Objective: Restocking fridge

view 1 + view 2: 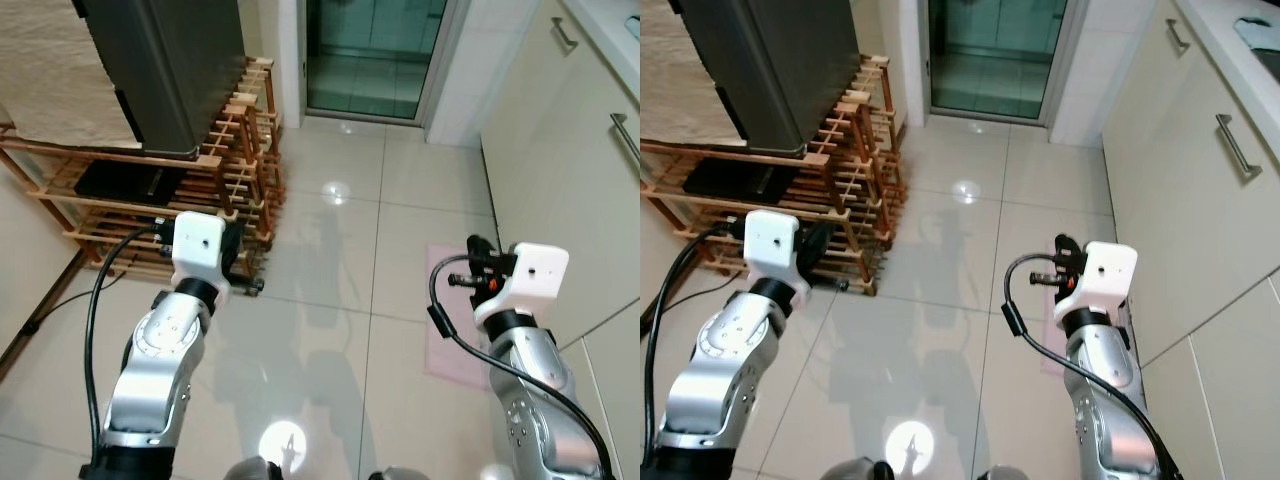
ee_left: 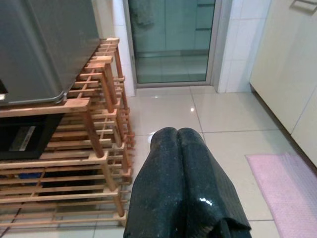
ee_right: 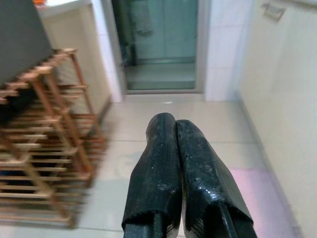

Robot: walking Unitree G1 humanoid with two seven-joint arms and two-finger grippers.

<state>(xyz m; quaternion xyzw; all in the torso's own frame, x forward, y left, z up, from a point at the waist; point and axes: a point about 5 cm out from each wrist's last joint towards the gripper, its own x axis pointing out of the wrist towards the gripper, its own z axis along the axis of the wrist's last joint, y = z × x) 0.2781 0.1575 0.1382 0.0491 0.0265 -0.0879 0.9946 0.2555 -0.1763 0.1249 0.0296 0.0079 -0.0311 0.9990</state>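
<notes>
My left arm is raised over the tiled floor beside a wooden rack [image 1: 200, 190]. My left gripper [image 2: 177, 131] is shut with nothing between its black fingers. On the other side my right arm is held up near the cream cabinets [image 1: 570, 170], and my right gripper [image 3: 174, 120] is also shut and empty. A dark grey appliance [image 1: 170, 70] stands on top of the rack. No fridge or groceries can be made out.
A glass door [image 1: 375, 50] lies straight ahead at the end of the glossy tile floor [image 1: 340, 290]. A pink mat [image 1: 450, 310] lies by the cabinets on the right. A black box [image 1: 120, 180] sits on a rack shelf.
</notes>
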